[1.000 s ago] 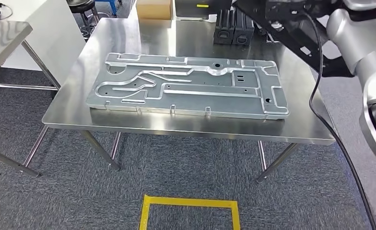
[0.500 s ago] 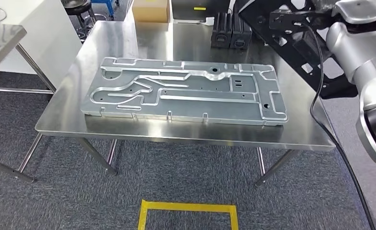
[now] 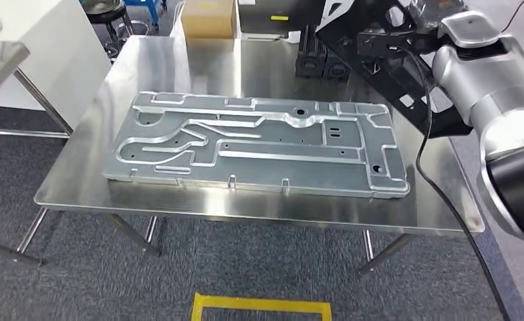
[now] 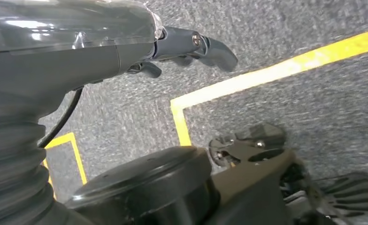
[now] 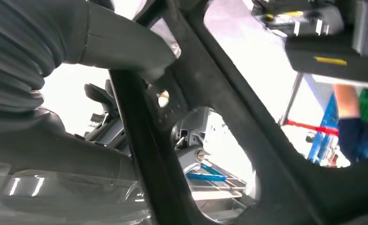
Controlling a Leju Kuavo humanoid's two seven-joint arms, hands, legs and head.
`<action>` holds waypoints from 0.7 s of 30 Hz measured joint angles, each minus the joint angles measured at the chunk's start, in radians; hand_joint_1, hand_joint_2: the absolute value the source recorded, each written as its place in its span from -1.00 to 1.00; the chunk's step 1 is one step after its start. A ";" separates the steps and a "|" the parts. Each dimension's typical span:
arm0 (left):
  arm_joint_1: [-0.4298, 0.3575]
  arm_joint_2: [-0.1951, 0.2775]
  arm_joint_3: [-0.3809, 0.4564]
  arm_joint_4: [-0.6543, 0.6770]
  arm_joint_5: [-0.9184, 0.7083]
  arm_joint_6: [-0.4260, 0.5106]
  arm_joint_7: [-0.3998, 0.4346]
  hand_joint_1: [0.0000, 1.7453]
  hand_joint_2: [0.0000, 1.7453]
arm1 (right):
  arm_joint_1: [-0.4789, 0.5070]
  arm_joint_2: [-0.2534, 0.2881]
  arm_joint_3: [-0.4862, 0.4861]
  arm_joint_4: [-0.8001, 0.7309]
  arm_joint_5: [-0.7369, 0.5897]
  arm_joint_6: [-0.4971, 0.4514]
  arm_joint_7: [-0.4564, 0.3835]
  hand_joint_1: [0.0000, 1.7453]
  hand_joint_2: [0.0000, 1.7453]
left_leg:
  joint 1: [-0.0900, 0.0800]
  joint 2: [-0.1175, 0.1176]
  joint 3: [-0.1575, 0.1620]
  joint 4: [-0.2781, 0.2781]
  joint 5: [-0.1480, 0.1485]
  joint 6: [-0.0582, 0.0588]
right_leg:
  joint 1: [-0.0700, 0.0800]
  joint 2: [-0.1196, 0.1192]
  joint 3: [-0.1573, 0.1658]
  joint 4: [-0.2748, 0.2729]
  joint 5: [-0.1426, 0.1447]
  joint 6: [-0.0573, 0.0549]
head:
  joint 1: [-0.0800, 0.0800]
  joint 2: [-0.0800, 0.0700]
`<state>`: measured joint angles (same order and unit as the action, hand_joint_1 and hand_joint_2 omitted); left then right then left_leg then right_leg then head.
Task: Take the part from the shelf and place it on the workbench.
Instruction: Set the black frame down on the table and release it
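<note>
Right hand (image 5: 126, 61) clamped on black part (image 3: 406, 60), part held above bench (image 3: 179, 53), left hand (image 4: 191, 47) empty, fingers loosely curled, over carpet (image 4: 313, 108)

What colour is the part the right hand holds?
Black part, clearest in the head view.

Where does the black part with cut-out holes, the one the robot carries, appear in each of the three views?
Head view: the black part is at upper right, above the workbench's far right side, at the end of the right arm.
Left wrist view: not in it; carpet and yellow floor tape.
Right wrist view: black bars crossing the picture's middle, the right hand on it.
Shared landmark: the part's cut-out holes.
</note>
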<state>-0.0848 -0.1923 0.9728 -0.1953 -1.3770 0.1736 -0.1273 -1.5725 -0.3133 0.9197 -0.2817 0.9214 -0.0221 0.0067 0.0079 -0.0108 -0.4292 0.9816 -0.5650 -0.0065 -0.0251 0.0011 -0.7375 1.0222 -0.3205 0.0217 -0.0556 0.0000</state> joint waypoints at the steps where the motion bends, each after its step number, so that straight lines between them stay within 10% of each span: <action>1: -0.001 0.000 0.001 0.000 0.001 0.001 -0.001 -1.00 1.00 | 0.002 0.005 0.000 0.000 0.002 -0.002 0.000 1.00 1.00 | 0.001 0.002 0.003 0.005 -0.003 -0.004 | 0.000 0.001 0.004 0.001 -0.005 -0.008 | 0.000 0.000; 8: -0.007 0.001 0.003 0.000 -0.001 0.001 -0.008 -1.00 1.00 | 0.014 0.057 0.006 0.000 0.092 -0.030 -0.026 1.00 1.00 | 0.002 0.005 -0.187 0.294 -0.096 -0.019 | 0.010 0.012 0.043 -0.003 -0.042 -0.038 | -0.001 0.000; 13: -0.009 0.001 0.003 0.000 -0.013 0.001 -0.010 -1.00 1.00 | 0.011 0.132 0.035 0.000 0.147 -0.016 -0.080 1.00 1.00 | -0.019 0.010 -0.139 0.049 0.092 0.031 | 0.019 0.021 0.062 -0.008 -0.050 -0.039 | -0.001 0.000; 18: -0.010 -0.001 -0.001 0.000 -0.024 0.004 -0.012 -1.00 1.00 | 0.009 0.216 0.062 -0.013 0.174 -0.015 -0.142 1.00 1.00 | -0.017 0.014 -0.113 -0.017 0.117 0.036 | 0.019 0.014 0.050 0.005 -0.063 -0.014 | -0.001 0.000; 21: -0.017 -0.006 -0.005 0.000 -0.027 0.005 -0.014 -1.00 1.00 | 0.013 0.264 0.078 -0.020 0.182 -0.012 -0.161 1.00 1.00 | -0.012 0.017 -0.108 -0.025 0.123 0.038 | 0.013 0.009 -0.026 0.181 -0.152 -0.001 | -0.001 0.000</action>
<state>-0.1022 -0.1984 0.9680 -0.1953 -1.4042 0.1785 -0.1411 -1.5597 -0.0493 0.9980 -0.3020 1.1034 -0.0345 -0.1544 -0.0039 0.0066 -0.5369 0.9571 -0.4417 0.0320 -0.0120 0.0101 -0.7636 1.2035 -0.4725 0.0205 -0.0565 0.0000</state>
